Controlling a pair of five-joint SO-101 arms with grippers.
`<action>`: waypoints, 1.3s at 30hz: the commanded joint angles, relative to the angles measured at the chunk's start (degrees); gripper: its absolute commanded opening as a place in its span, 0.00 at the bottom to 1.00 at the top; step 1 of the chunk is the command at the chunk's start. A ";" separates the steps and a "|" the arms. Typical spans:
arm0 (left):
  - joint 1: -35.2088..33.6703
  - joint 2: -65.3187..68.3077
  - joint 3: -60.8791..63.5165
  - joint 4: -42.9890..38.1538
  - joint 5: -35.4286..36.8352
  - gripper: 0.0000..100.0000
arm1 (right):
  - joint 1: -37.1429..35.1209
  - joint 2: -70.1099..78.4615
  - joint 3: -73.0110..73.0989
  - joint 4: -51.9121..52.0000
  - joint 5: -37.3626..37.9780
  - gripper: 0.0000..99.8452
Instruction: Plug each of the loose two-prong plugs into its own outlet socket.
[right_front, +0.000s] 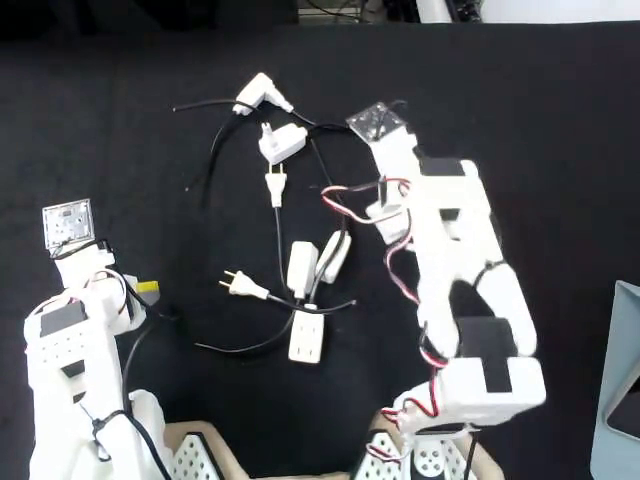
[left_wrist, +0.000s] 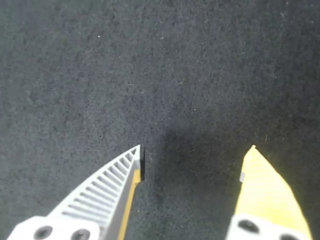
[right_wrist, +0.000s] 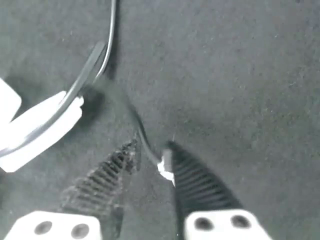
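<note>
Several white plugs on black cables lie mid-table: an angled plug (right_front: 262, 93), an adapter-like plug (right_front: 283, 143), a small plug (right_front: 275, 183) and a two-prong plug (right_front: 243, 287) lying loose. A white outlet socket (right_front: 307, 340) sits below two white blocks (right_front: 301, 265). My left gripper (left_wrist: 196, 147) stands open over bare black cloth, and its yellow fingertip (right_front: 147, 288) is left of the plugs. My right gripper (right_wrist: 151, 146) is low over the cloth and narrowly open, with a black cable (right_wrist: 142, 132) running between its fingers. A white plug body (right_wrist: 40, 127) lies beside it.
The black cloth (right_front: 540, 100) covers the whole table. A grey-blue container (right_front: 618, 390) stands at the right edge. The right arm's body (right_front: 455, 260) hangs over the area right of the cables. The arm bases sit at the front edge.
</note>
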 joint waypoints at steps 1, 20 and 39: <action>-0.57 -0.97 -0.40 -1.05 0.09 0.32 | -0.88 -0.40 -7.96 5.54 -1.93 0.20; -0.31 -0.97 -0.40 -1.05 0.09 0.32 | 5.36 -1.80 -6.29 18.99 31.91 0.20; -0.31 -0.97 -0.40 -1.05 0.09 0.32 | 10.11 12.26 -7.69 12.75 38.86 0.19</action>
